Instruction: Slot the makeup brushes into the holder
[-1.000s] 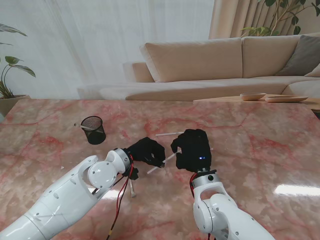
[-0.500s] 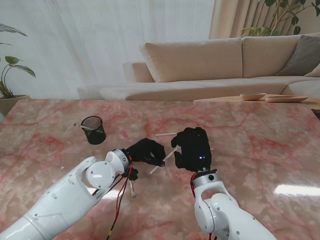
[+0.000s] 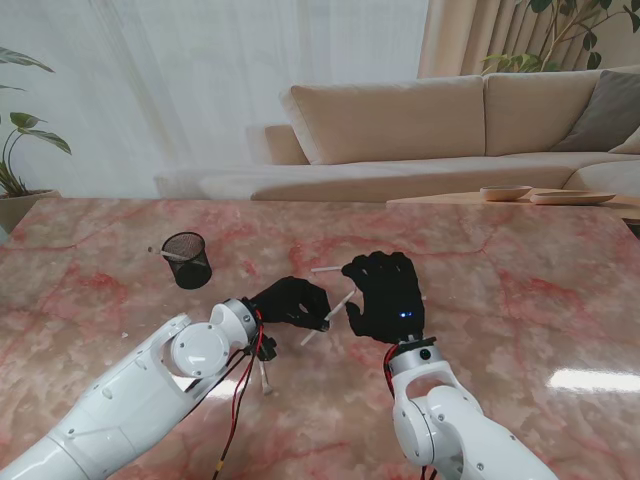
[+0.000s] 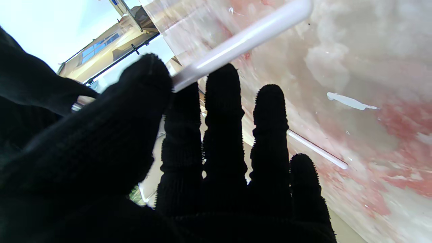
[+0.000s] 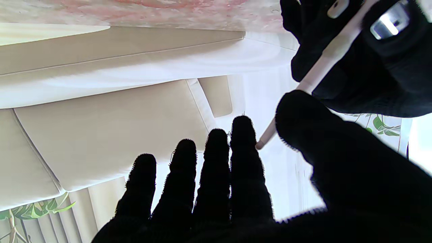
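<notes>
1. Makeup brush (image 3: 328, 316): a slim white-handled brush held off the marble table (image 3: 520, 300) near its centre, tilted with one end rising toward the right hand; it spans the gap between the two gloved hands.
2. Left hand (image 3: 292, 301): its fingers are curled around the lower, nearer end of the brush; in the left wrist view the thumb presses the handle (image 4: 236, 42) against the fingertips, a pinch that appears meant to steady the brush in mid-air.
3. Right hand (image 3: 384, 297): its fingers are spread and extended, with the thumb and index finger bracketing the free tip of the handle (image 5: 317, 72); it has no firm hold yet, and the pose suggests a hand-to-hand transfer or regrasp.
4. Holder (image 3: 186, 260): a black mesh cup standing upright, far left, well apart from both hands; something pale leans at its rim, too small to identify.
5. Second brush (image 3: 338, 267): lies flat on the table just beyond the hands, not yet picked up.
</notes>
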Tool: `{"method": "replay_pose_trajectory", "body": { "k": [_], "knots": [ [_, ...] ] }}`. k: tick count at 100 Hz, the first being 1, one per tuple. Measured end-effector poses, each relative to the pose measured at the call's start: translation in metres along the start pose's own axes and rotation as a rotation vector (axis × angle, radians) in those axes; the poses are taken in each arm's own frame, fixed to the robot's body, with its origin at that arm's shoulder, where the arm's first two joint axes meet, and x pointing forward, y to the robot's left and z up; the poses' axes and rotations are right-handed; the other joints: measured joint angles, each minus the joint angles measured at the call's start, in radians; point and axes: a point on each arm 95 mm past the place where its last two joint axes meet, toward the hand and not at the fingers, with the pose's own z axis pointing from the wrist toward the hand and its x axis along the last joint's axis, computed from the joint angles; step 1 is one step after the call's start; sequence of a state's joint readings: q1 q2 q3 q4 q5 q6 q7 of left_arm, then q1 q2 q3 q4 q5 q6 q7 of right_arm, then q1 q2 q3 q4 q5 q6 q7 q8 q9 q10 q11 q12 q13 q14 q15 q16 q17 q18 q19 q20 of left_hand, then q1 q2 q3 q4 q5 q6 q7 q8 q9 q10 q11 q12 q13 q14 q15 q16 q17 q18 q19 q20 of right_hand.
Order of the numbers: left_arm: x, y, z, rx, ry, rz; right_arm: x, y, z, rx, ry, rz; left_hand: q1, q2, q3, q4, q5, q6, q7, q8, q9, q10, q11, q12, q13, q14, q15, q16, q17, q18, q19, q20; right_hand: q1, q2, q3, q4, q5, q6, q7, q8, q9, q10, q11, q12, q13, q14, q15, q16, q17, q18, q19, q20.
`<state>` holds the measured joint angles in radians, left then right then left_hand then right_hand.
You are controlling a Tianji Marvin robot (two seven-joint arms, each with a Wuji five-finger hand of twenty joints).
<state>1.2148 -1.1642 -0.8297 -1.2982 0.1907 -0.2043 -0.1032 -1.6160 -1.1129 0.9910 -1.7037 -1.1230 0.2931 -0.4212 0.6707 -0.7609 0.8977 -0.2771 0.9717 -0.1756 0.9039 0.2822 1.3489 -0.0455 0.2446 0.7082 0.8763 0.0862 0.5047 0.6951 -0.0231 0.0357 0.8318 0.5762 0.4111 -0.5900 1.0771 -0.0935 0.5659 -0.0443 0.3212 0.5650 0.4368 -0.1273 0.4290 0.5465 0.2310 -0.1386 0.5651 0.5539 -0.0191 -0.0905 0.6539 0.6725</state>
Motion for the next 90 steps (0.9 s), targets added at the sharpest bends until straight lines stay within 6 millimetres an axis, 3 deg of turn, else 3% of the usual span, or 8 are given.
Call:
{"method": "replay_pose_trajectory", "body": {
  "k": [53, 64, 77, 90],
  "knots": [
    [-0.0014, -0.0029, -0.0003, 0.041, -0.012, -0.017, -0.0035, 0.0026, -0.0027, 0.045, 0.035, 0.002, 0.008, 0.008, 0.0, 0.005, -0.011, 0.0, -0.01, 0.012, 0.0, 0.0, 0.0, 0.004, 0.0, 0.0, 0.0, 0.008, 0.0, 0.0, -0.001, 0.0, -0.012, -0.062, -0.104, 0.0, -0.025, 0.02, -0.034, -0.038, -0.049, 0.007, -0.014, -0.043, -0.024, 0.005, -0.028, -0.023, -0.018, 0.0, -0.03, 0.0],
    [-0.0018, -0.0029, -0.0005, 0.047, -0.015, -0.024, -0.0038, 0.0029, -0.003, 0.045, 0.041, 0.003, 0.008, 0.008, 0.0, 0.005, -0.011, 0.0, -0.01, 0.015, 0.0, 0.0, 0.0, 0.004, 0.0, 0.0, 0.0, 0.008, 0.0, 0.0, -0.002, 0.0, -0.013, -0.051, -0.175, 0.0, -0.026, 0.02, -0.034, -0.045, -0.05, 0.007, -0.014, -0.044, -0.024, 0.005, -0.028, -0.023, -0.019, 0.0, -0.041, 0.0],
    [-0.0025, -0.0033, -0.0014, 0.065, -0.018, -0.032, -0.0046, 0.0032, -0.0036, 0.04, 0.042, 0.009, 0.008, 0.008, 0.0, 0.005, -0.011, 0.0, -0.01, 0.021, 0.0, 0.0, 0.0, 0.004, 0.0, 0.0, 0.0, 0.009, 0.0, 0.0, -0.002, 0.0, -0.046, 0.036, -0.398, 0.0, -0.078, 0.025, -0.049, -0.053, -0.087, 0.009, -0.027, -0.044, -0.051, 0.005, -0.036, -0.023, -0.02, 0.0, -0.054, 0.0],
    [-0.004, -0.0061, -0.0038, 0.088, -0.021, -0.043, -0.0075, 0.0055, -0.0055, 0.022, 0.027, 0.019, 0.008, 0.008, 0.0, 0.005, -0.011, 0.0, -0.01, 0.021, 0.0, -0.001, 0.0, 0.004, 0.0, 0.0, 0.0, 0.009, 0.0, 0.0, -0.002, 0.0, -0.076, 0.058, -0.427, 0.0, -0.13, 0.049, -0.073, -0.053, -0.146, 0.013, -0.026, -0.045, -0.056, 0.005, -0.08, -0.049, -0.031, 0.0, -0.067, 0.0]
  ]
}}
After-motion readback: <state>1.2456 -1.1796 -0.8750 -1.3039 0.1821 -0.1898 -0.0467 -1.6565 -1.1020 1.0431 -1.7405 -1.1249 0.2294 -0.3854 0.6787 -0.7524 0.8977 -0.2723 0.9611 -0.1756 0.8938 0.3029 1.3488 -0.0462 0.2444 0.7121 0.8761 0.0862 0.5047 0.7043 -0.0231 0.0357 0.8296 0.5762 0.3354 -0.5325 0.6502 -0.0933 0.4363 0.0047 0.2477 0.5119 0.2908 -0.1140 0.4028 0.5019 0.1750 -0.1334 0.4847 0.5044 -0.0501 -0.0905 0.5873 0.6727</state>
